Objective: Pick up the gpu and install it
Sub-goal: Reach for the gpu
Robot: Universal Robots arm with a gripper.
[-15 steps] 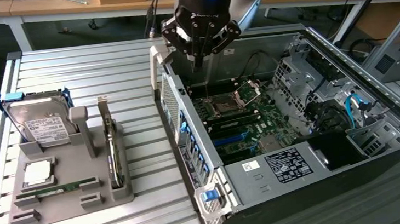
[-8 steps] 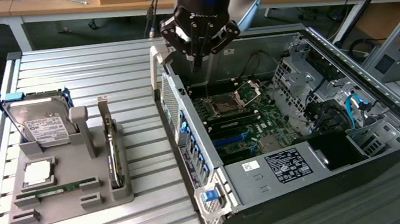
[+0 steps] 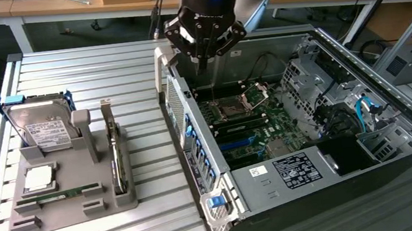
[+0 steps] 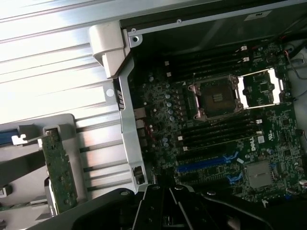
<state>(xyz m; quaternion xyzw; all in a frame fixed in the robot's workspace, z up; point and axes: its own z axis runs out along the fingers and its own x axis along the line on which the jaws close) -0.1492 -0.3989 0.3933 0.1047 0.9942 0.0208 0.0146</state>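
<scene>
The gpu (image 3: 116,152) stands on edge in a grey holder (image 3: 72,210) on the slatted table, at the exterior view's left, its metal bracket pointing up. Its green circuit-board back (image 4: 60,170) shows in the wrist view. My gripper (image 3: 199,65) hangs over the back corner of the open computer case (image 3: 273,183), well away from the gpu, with its fingers shut and nothing between them. In the wrist view the gripper (image 4: 169,189) looks down on the motherboard (image 4: 158,98) with its blue slots (image 4: 206,163).
The holder also carries a hard drive (image 3: 41,128) with a white label, a processor chip (image 3: 38,177) and a RAM stick (image 3: 62,194). Inside the case are the open CPU socket (image 3: 234,110), drive cages (image 3: 301,78) and blue cables (image 3: 364,109). Desks stand behind.
</scene>
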